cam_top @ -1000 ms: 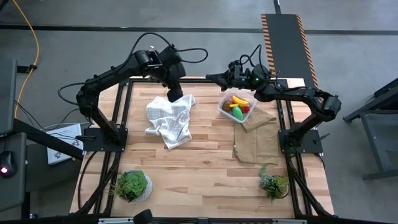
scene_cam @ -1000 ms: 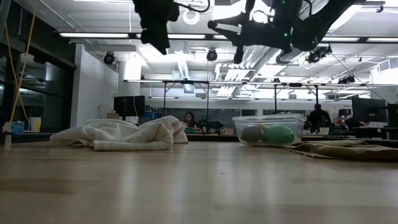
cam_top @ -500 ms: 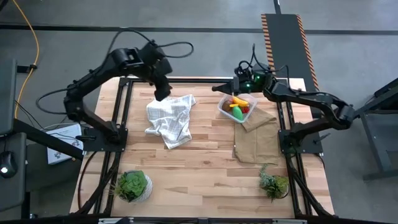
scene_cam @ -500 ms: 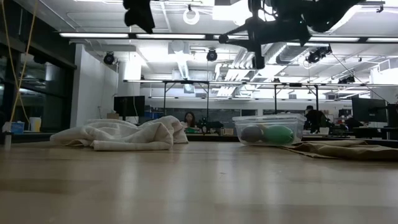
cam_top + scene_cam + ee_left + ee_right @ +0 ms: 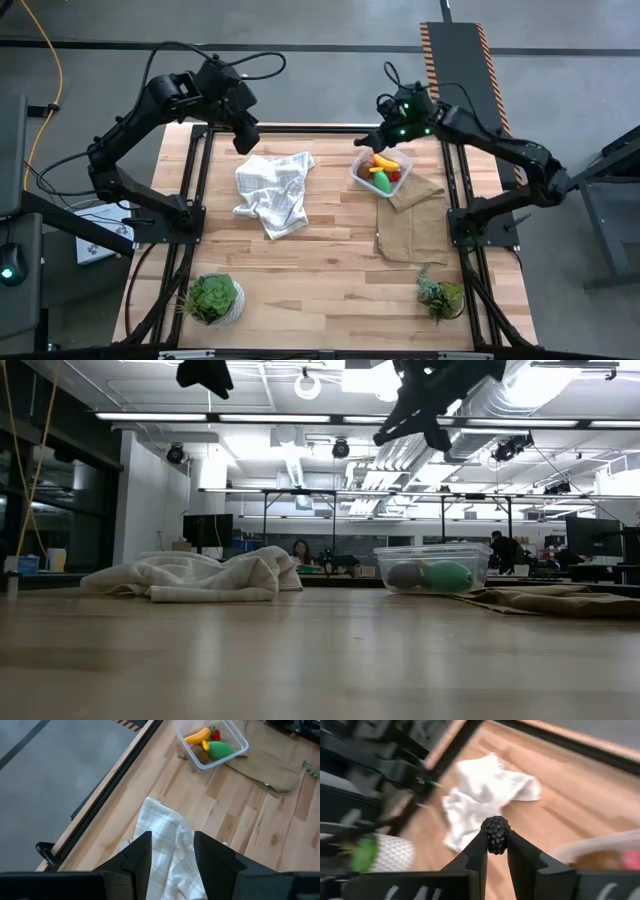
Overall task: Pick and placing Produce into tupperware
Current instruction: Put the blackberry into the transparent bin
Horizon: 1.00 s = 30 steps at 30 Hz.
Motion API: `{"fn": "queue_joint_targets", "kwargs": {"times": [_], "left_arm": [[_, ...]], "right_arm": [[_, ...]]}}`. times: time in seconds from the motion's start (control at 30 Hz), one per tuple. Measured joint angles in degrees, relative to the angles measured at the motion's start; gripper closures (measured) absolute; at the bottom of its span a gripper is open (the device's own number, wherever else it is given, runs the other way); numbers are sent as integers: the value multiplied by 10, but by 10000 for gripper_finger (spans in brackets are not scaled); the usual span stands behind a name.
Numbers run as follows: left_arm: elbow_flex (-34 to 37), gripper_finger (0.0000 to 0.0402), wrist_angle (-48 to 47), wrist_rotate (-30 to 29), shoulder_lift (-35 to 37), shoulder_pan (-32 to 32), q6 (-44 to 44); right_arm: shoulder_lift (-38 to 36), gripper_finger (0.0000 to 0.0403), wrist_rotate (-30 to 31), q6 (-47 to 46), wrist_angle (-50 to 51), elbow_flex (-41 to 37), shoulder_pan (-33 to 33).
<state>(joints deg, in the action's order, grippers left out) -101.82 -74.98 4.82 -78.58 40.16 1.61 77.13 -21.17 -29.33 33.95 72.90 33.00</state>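
Right jaws (image 5: pixel 497 851) pinch a dark berry (image 5: pixel 495 834), seemingly just beyond the tupperware (image 5: pixel 381 173) near the table's far edge; left jaws (image 5: pixel 172 851) spread, empty.

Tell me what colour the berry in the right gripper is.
Black; the berry shows best in the right wrist view.

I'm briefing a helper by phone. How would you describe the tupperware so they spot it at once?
On the wooden table, look to the far right corner, where a brown cloth lies. The tupperware sits at that cloth's far end: a clear, square plastic tub with rounded corners, the only thing holding bright toy produce.
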Motion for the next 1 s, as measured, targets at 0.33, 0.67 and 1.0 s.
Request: {"fn": "queue_joint_targets", "kwargs": {"times": [0.33,0.67,1.0], "left_arm": [[0,268,-57,0,2,0,-4],[0,268,-77,-22,46,0,-20],[11,268,-73,-29,114,0,-48]], "right_arm": [[31,352,94,96,205,77,5],[85,352,143,143,276,77,5],[150,352,175,194,306,65,5]]}}
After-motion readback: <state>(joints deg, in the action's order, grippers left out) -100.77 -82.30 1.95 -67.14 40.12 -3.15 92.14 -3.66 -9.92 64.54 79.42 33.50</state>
